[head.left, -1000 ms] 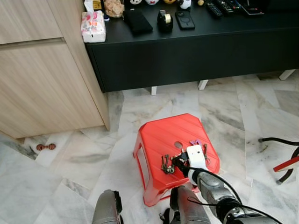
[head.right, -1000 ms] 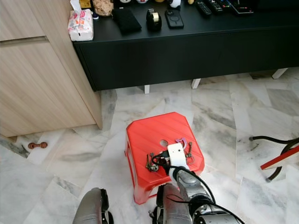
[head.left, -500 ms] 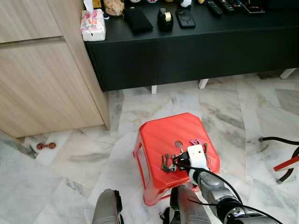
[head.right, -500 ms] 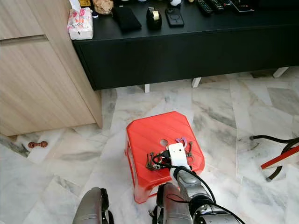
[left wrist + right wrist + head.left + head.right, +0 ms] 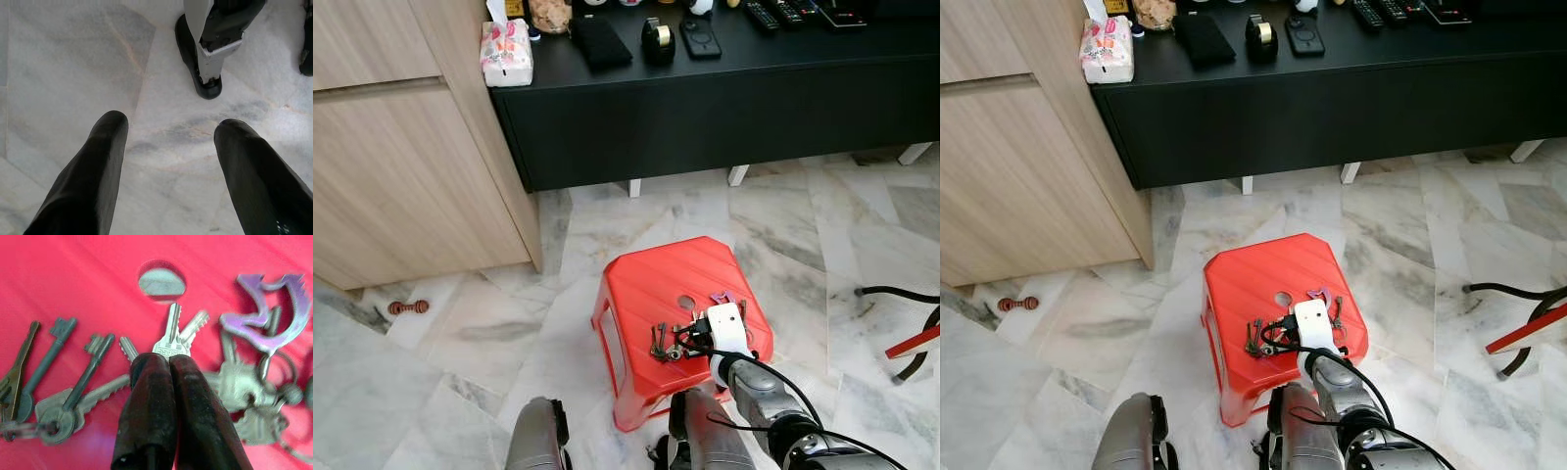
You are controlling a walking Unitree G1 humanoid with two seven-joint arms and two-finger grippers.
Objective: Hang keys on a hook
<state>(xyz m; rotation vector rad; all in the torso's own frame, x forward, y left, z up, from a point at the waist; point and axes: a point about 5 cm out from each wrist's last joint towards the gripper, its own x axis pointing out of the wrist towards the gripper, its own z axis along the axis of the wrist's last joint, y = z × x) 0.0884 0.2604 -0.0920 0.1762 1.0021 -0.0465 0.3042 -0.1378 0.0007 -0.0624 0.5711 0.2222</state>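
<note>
Over silver keys with empty, clenched fingertips, right gripper sits low on red stool | dark old keys lie beside it | purple keyring charm opposite side | left gripper spread, over marble floor.

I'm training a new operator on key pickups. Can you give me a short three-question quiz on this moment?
1. True or false: the keys lie on a red stool.
2. How do the right claw's fingers stand? A) spread wide above the stool B) closed together at a silver key's head C) wrapped around a stool leg
3. Fill in: the left claw hangs open over the marble ____.

Key: 1 true. 2 B: the right wrist view shows the two black fingers pressed together at the head of a silver key, with older dark keys to one side and a purple keychain charm to the other. 3 floor.
</note>
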